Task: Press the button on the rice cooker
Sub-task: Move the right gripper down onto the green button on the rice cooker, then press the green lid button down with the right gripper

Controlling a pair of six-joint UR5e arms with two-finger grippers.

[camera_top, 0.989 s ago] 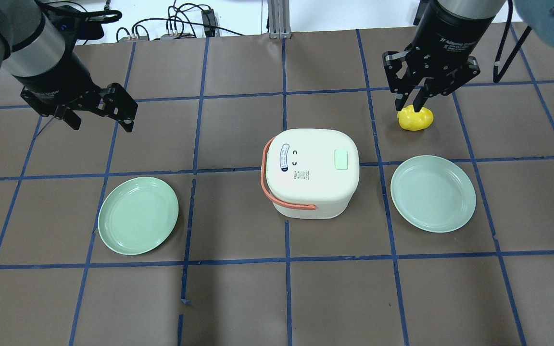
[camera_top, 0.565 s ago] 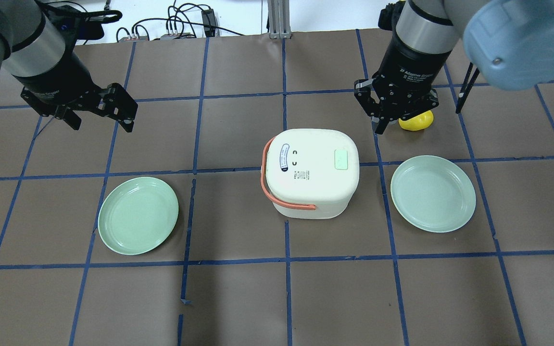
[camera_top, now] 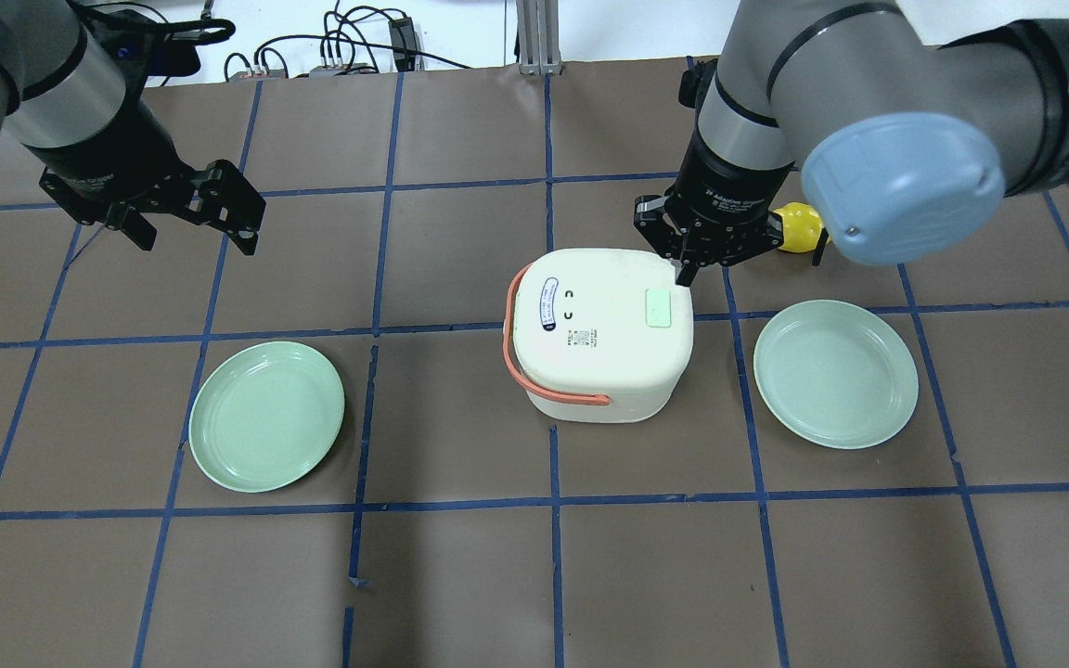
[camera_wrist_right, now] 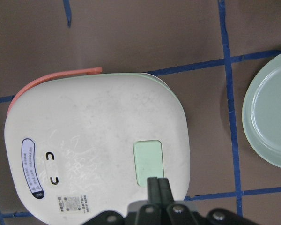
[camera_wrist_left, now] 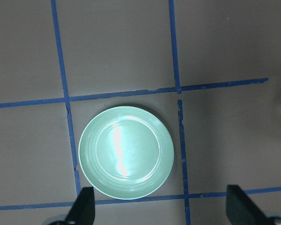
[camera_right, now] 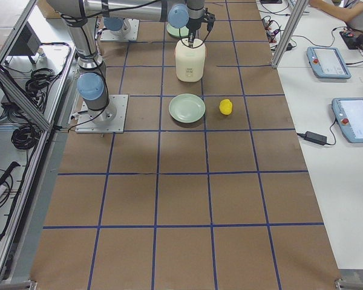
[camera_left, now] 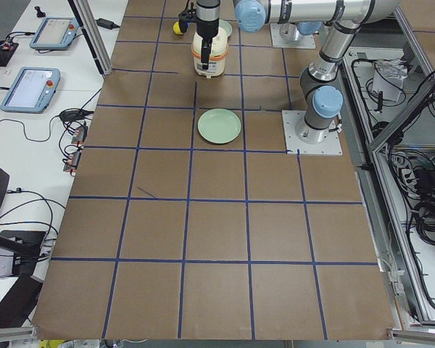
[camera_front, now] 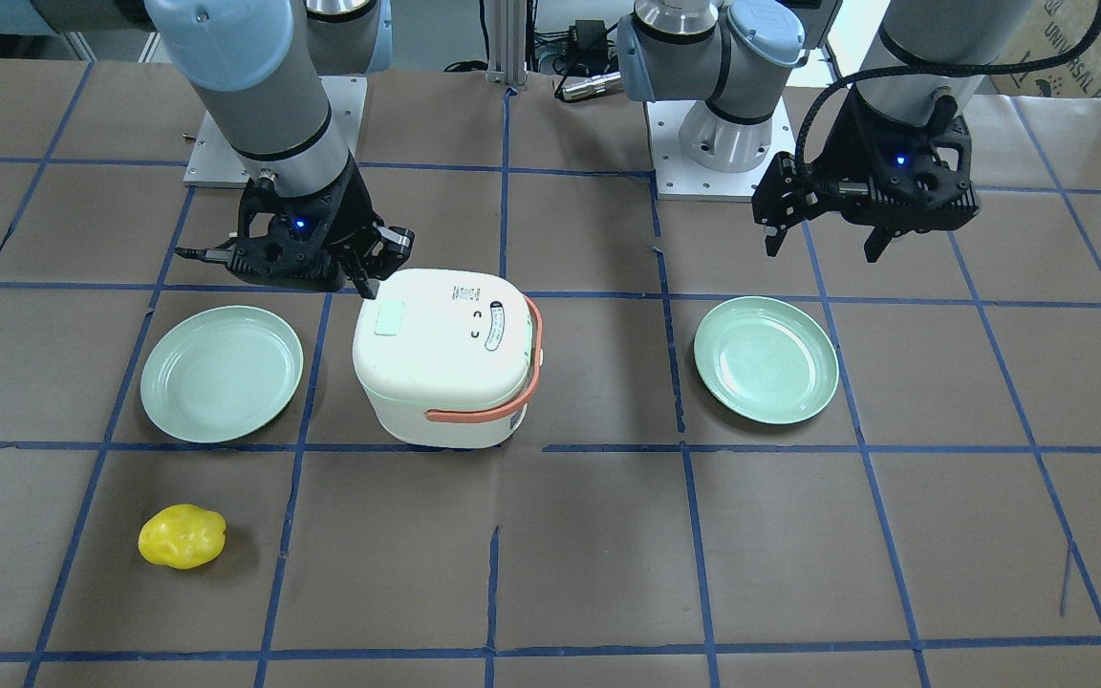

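The white rice cooker with an orange handle stands mid-table. Its pale green button is on the lid's right side. My right gripper is shut and empty, fingertips together at the cooker's far right edge, just beyond the button. In the right wrist view the shut fingers end at the button's edge; I cannot tell whether they touch it. In the front view the right gripper sits next to the button. My left gripper is open and empty, off to the far left.
A green plate lies left of the cooker and shows in the left wrist view. Another green plate lies to the right. A yellow object lies behind the right arm. Blue tape lines grid the brown table.
My right gripper has moved left from above the yellow object to the cooker's far right edge by the button. The left arm has not moved.
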